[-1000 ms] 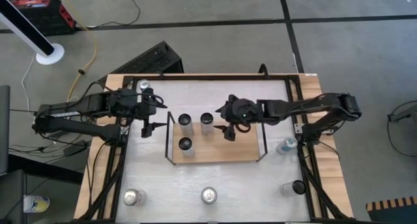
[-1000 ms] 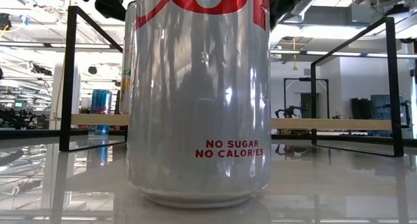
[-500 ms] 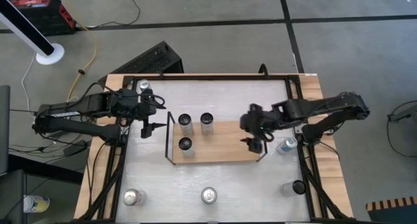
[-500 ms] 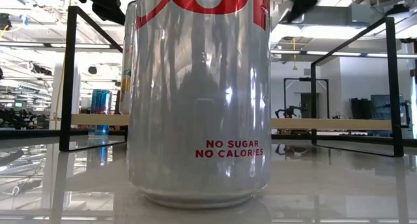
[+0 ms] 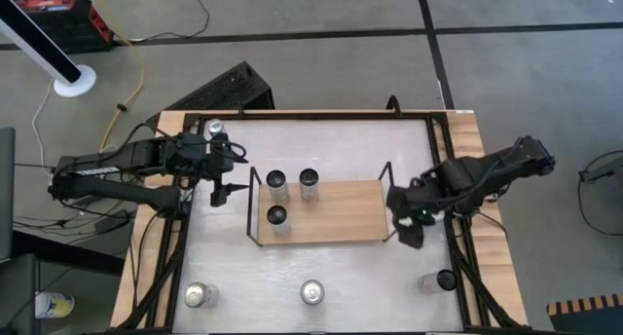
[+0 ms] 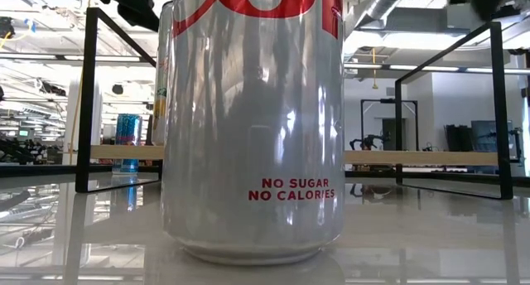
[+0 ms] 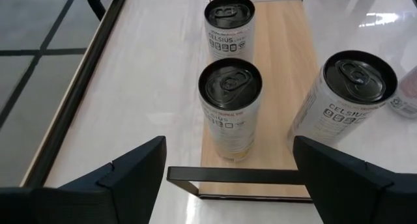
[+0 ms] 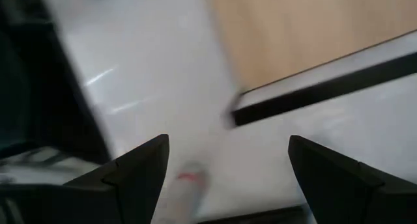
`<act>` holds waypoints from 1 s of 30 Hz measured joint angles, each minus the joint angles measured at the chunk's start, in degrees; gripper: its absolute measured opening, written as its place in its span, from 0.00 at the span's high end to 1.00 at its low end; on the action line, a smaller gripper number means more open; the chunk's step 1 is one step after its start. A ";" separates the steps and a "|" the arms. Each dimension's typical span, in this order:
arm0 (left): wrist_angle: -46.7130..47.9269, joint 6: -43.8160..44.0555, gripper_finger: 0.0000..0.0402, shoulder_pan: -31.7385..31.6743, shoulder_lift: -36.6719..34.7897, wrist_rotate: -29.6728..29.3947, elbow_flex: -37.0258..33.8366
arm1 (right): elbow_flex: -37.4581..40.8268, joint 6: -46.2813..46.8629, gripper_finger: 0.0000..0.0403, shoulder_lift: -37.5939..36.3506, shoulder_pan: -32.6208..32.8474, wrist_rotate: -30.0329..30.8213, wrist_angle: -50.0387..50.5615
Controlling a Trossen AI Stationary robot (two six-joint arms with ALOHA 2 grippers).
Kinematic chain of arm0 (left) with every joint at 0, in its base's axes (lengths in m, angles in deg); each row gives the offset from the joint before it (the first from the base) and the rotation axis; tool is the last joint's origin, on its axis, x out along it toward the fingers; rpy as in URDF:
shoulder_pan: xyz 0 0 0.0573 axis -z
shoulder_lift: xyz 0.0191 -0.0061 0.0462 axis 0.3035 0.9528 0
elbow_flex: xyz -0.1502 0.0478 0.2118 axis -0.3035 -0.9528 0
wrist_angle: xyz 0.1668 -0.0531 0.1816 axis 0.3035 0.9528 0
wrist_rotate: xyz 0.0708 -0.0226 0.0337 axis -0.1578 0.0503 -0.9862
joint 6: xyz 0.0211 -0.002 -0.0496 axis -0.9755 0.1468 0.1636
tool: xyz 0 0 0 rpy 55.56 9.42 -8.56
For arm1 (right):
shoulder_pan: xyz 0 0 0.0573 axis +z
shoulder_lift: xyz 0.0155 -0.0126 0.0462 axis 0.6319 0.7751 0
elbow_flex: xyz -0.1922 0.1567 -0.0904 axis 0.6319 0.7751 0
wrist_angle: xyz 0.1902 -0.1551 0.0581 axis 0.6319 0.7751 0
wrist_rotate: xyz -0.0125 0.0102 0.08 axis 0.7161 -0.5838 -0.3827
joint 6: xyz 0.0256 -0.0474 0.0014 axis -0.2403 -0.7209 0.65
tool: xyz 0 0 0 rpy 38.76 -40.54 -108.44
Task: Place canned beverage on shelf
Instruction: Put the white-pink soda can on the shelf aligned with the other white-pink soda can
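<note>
The shelf [image 5: 336, 213], a light-wood board in a black wire frame, lies mid-table. Three cans stand upright on its left half: two at the far side [image 5: 277, 180] [image 5: 310, 179] and one nearer [image 5: 277, 215]; they also show in the left wrist view [image 7: 229, 107]. My right gripper [image 5: 409, 230] is open and empty just right of the shelf's right end rail [image 8: 313, 94], above the white tabletop. My left gripper [image 5: 219, 189] is open and empty left of the shelf, its fingers [image 7: 133, 172] pointing at the left end rail.
Loose cans stand on the table at the far left [image 5: 212, 129], near left [image 5: 200, 295], near middle [image 5: 311, 292] and near right [image 5: 443, 279]. The near-middle silver can [image 6: 252, 128] fills the low view. Black rails [image 5: 292, 114] edge the table.
My right gripper has gone from above the shelf's middle toward the table's right edge and a little toward the near edge, passing the shelf's right end rail. It now covers the spot where a can stood by the right rail. My left arm has kept still.
</note>
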 joint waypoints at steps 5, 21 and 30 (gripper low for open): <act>0.00 -2.24 0.21 0.00 0.00 0.00 0.00 | 0.00 16.97 0.16 0.01 8.69 -2.25 -1.38; -0.04 -10.34 0.21 0.00 0.00 -0.05 0.00 | 0.02 71.75 0.16 4.61 33.06 -2.69 -1.24; -0.20 -13.17 0.21 -0.02 0.00 -1.60 0.00 | 0.02 76.96 0.16 7.08 34.90 -2.56 -2.59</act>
